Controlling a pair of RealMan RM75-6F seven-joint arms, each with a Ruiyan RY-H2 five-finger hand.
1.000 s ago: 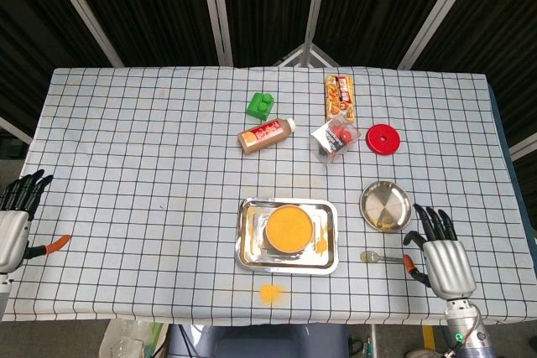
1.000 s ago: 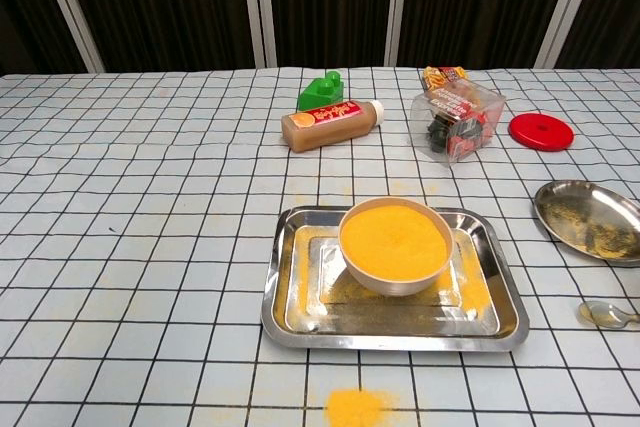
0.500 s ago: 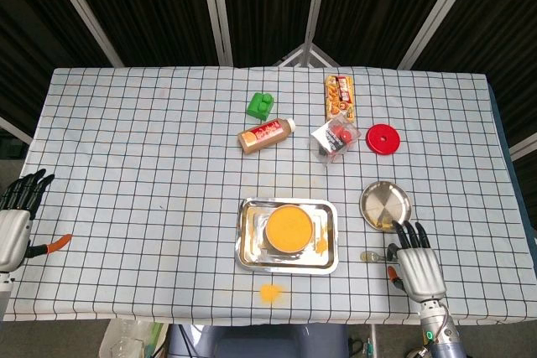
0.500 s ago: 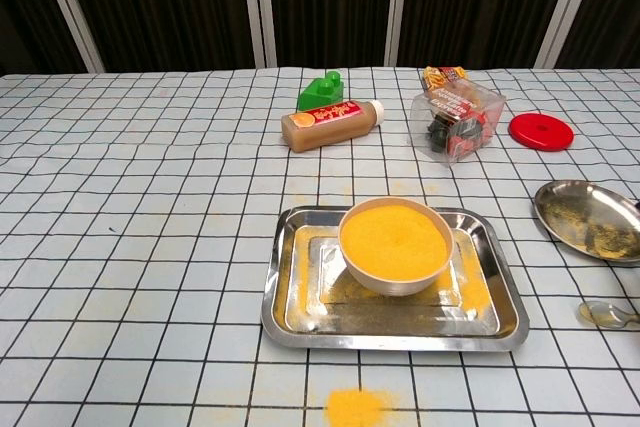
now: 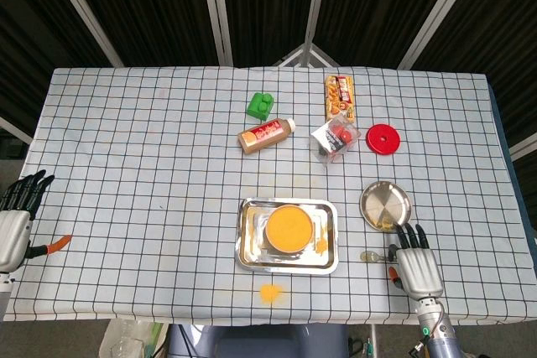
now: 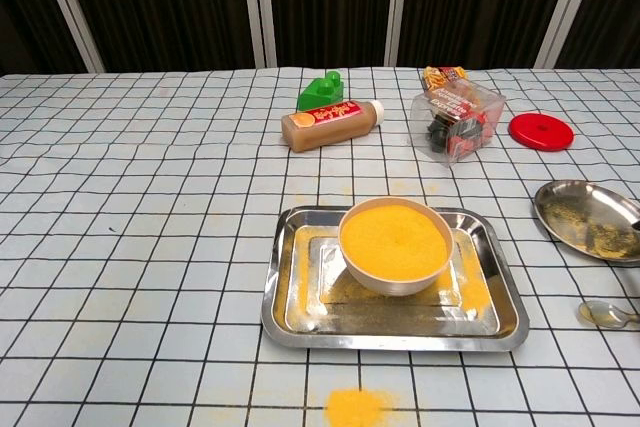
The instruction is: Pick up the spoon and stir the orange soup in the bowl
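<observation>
**Reach-for-spoon step, nothing gripped yet**

Right of the tray [image 5: 245, 241], the spoon [image 5: 372, 256] lies flat on the checked cloth, bowl end toward the tray, handle running out toward the right hand [image 5: 416, 267]. Chest view shows only the spoon's bowl end at the frame edge; handle is cut off there.

Right hand sits palm-down over the handle end, fingers apart and pointing toward the steel plate [image 5: 386, 204]. Holding nothing that I can see. Can't tell whether it touches the handle or floats above it, since the hand covers that part.

Left hand [image 5: 15, 225] is parked at the far left table edge, fingers apart, empty, well away from everything.

Bowl [image 6: 394, 245] of orange soup stands in the tray, full, surface undisturbed. Orange spill [image 6: 357, 407] on the cloth in front of the tray.

Judgement: pick step is under way, stirring not begun. Next move needs the fingers to close on a thin handle lying flat on cloth, so slip risk is high. Then lift and carry left over the tray rim into the bowl.

Right hand itself is out of the chest frame, so grasp depth can't be checked.
</observation>
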